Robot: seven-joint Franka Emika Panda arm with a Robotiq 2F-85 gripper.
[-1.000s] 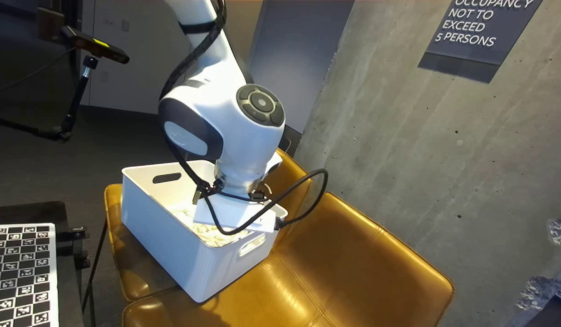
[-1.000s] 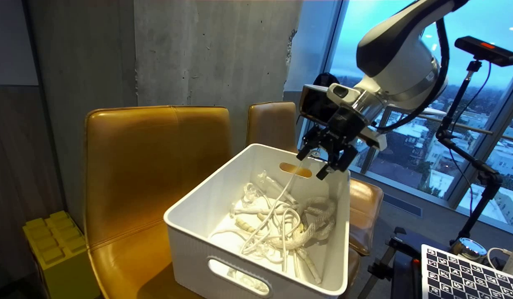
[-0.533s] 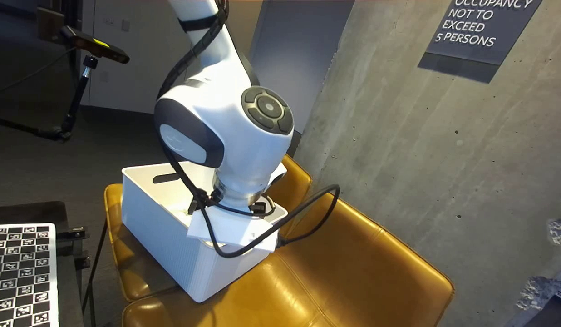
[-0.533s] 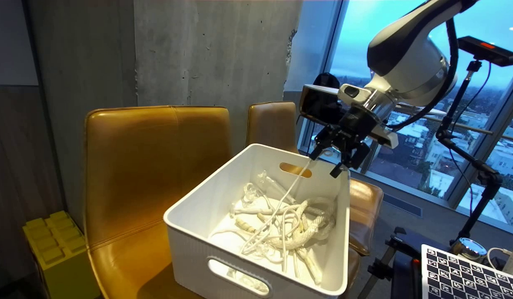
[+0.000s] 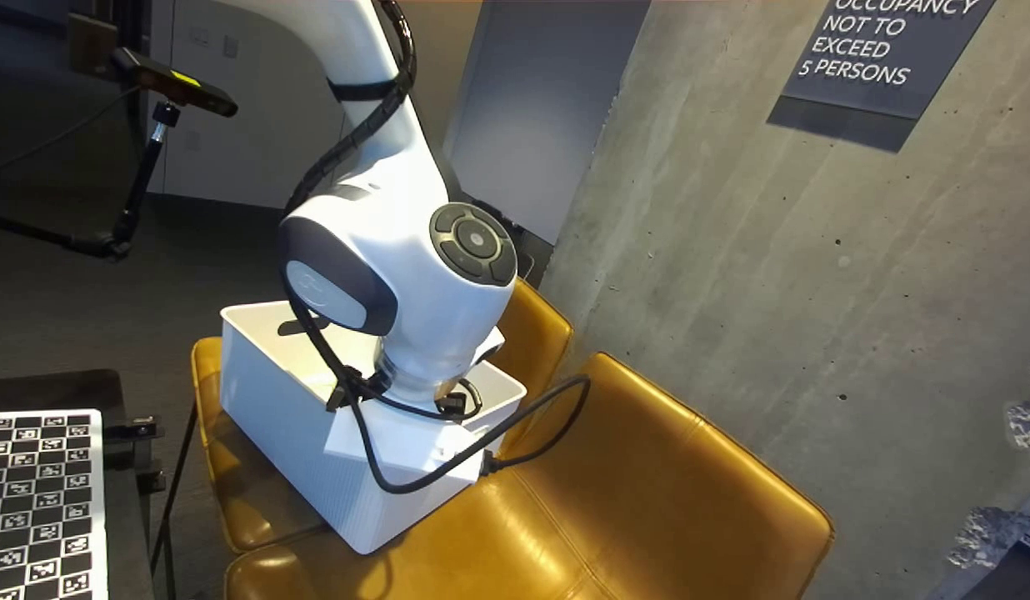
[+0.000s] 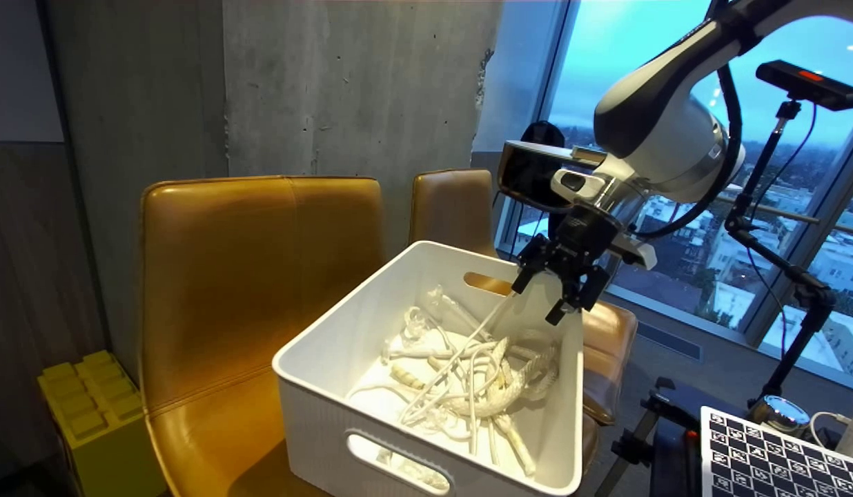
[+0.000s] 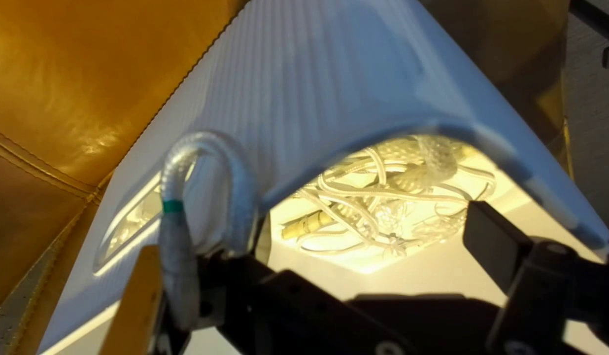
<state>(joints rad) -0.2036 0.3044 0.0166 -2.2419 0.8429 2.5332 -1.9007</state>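
White cord [image 6: 486,323] is slanting up out of the rope pile [image 6: 499,397] toward one o'clock in an exterior view, pile lying inside the white bin [image 6: 316,429]. Cord's top is meeting one fingertip [image 6: 521,281] of the gripper [image 6: 535,304], which is hanging at the bin's two o'clock corner; hooked on or just lining up, can't tell. Fingers are standing wide apart, pinching nothing visible. Cord is probably handling light, limp and soft, slightly slick, not fragile, prone to tangling; the free span above the pile is looking like the best hold. Wrist view is showing what the exterior views aren't clearly giving: a rope loop [image 7: 174,180] with a green band [image 7: 173,206], arching at nine o'clock beside one finger; same strand or not, can't tell. Below the band it's looking thicker, likely stiffer. Wrist view is missing the cord's full slant, though. In an exterior view the robot arm [image 5: 415,292] is hiding the fingers; there the bin is sitting on leather seating [image 5: 673,467], concrete wall [image 5: 748,267] rising at three o'clock.
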